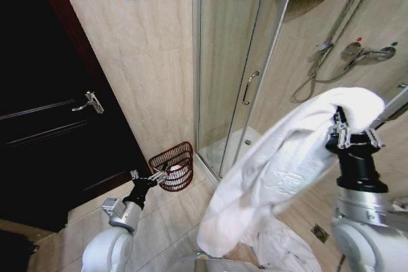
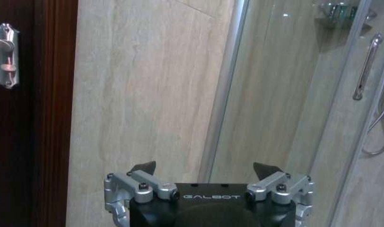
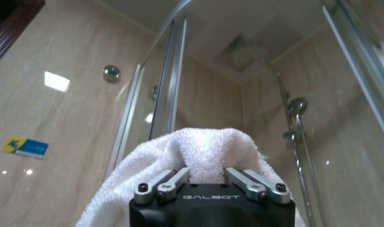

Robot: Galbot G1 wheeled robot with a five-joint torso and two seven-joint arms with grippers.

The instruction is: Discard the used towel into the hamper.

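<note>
**Towel held high, hamper low on the floor: carry across, then let go over the rim**

The right gripper [image 1: 352, 133] is raised at the right of the head view with its fingers closed on a fold of the white towel [image 1: 280, 170]; the right wrist view shows the terry cloth [image 3: 205, 151] bunched between the closed fingers; the rest of the cloth hangs in a long drape down toward the floor tiles. The hamper [image 1: 173, 165], a reddish-brown wire basket, stands on the floor against the tiled wall, just beside the corner of the glass shower door [image 1: 245, 87], and something pale seems to lie inside it already. The left gripper [image 1: 154, 177] is stretched low toward the basket, close to its rim; in the left wrist view its fingers [image 2: 143, 168] stand wide apart with nothing between them.

To do this step well, I judge the right arm should bring the pinched fold across and above the basket's mouth before lowering; the hanging tail is long, so it should go in first, letting the cloth pile down inside rather than drape over the rim; the basket looks light and could tip if the towel drags on its edge; the grip should open only once most of the cloth is over the opening.
</note>
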